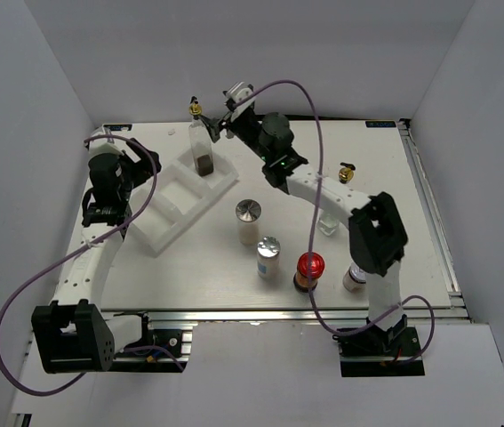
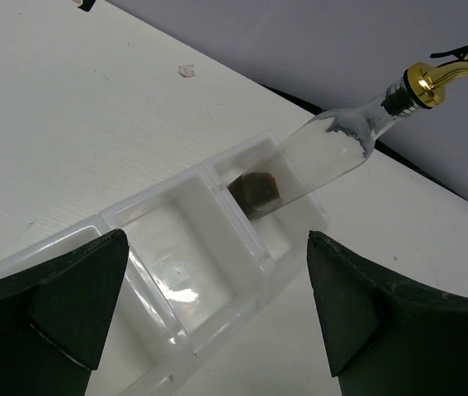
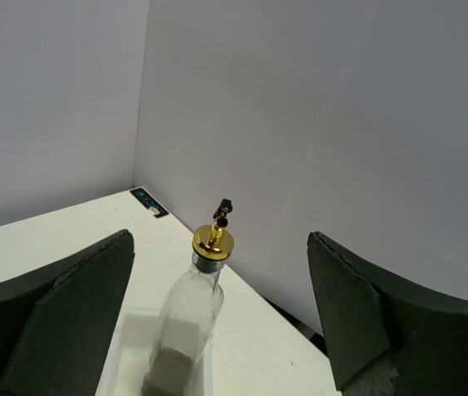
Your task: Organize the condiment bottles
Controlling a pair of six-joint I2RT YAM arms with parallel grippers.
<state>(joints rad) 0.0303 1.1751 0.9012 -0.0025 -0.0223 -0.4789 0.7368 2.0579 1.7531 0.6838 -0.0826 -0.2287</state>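
The rack [image 1: 164, 216], a white moulded plastic tray with rectangular compartments, is lying diagonally at the upper left of the top view on the white table [image 1: 412, 205]. One tall cruet [image 1: 203, 147] of clear glass, square-shouldered with a gold-and-black pourer and a dark brown residue at its base, is standing upright in the rack's farthest end compartment. The second cruet [image 1: 347, 173] is standing at centre right, partly hidden behind the right arm. Two cylindrical white shakers with flat brushed-silver lids [image 1: 249, 221] [image 1: 268, 258] are standing at centre. To their right, the brown jar with a glossy red lid [image 1: 309, 271] and the small white-lidded jar [image 1: 354, 277] are standing near the lower edge. The right gripper [image 3: 219, 239] is reaching from lower right to top centre, hovering over the racked cruet with its dark fingers spread wide, the pourer showing between them with no contact. The left gripper [image 2: 217, 247] is hanging over the rack at the left, angled downward, fingers likewise spread and holding nothing.
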